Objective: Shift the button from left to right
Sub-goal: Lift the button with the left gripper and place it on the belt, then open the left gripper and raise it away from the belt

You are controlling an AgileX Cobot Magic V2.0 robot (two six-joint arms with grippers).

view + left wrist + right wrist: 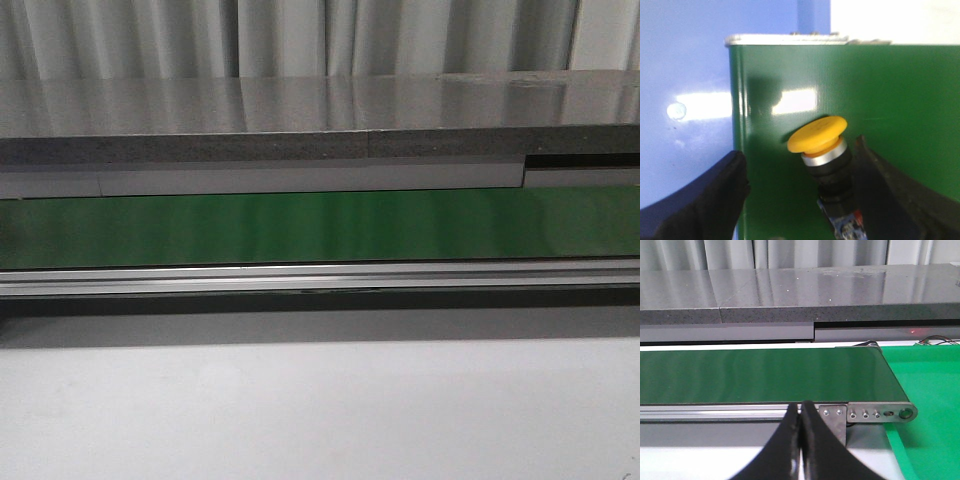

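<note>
Meanwhile, Button Waits Between Spread Fingers

Meanwhile the button [824,150] sits on the green belt [900,100], between the left pincer's [800,192] released fingers. Closing squarely on its black body, below the cap, looks wisest. Over the belt's other end, the right pincer [801,440] is clenched, empty.

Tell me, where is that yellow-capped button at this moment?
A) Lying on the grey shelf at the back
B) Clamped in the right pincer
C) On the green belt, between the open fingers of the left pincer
C: the left wrist view shows the button on the green belt between the spread fingers of the left pincer; the right pincer is closed and empty.
</note>
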